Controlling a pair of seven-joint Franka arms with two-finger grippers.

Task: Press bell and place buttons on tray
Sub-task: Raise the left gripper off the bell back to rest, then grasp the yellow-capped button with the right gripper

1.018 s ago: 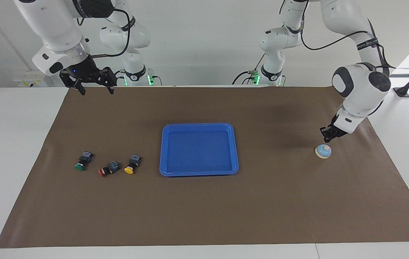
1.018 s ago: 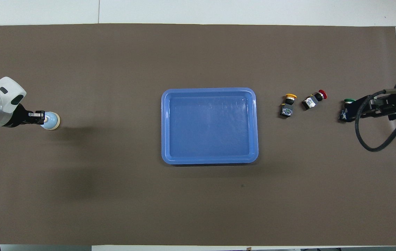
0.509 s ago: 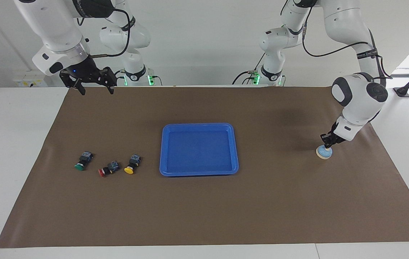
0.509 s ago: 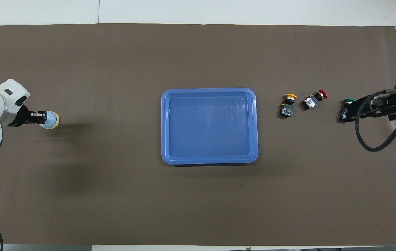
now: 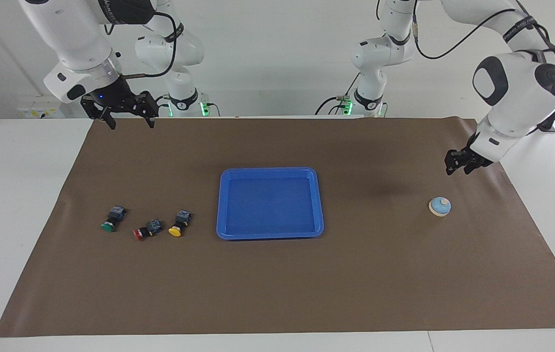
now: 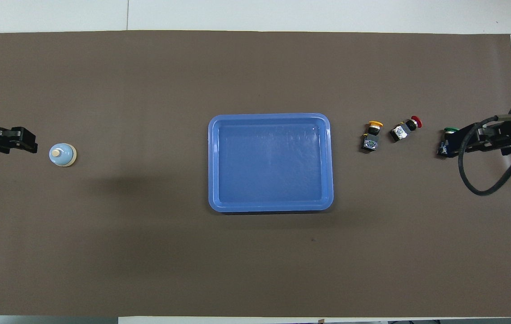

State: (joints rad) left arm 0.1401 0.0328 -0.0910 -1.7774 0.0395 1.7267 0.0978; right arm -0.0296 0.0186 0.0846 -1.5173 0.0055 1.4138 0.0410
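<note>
So the bell [image 5: 439,206] is sitting on the brown mat [image 5: 277,283] at the left arm's end of the desk [image 5: 13,195], nothing touching it. The left tool [image 5: 462,165] hangs up in the air just beside it, toward that same end of the desk, clear of the knob; its fingers are about half open. The blue tray [image 5: 270,172] sits mid-mat with nothing in it. All three buttons lie on their sides in a loose row toward the right arm's end: yellow button [image 5: 179,224] closest to the tray, then red button [image 5: 146,230], then green button [image 5: 113,219]. The right tool [image 5: 128,119] waits high over the right arm's end of the mat, fingers spread wide, holding nothing.
</note>
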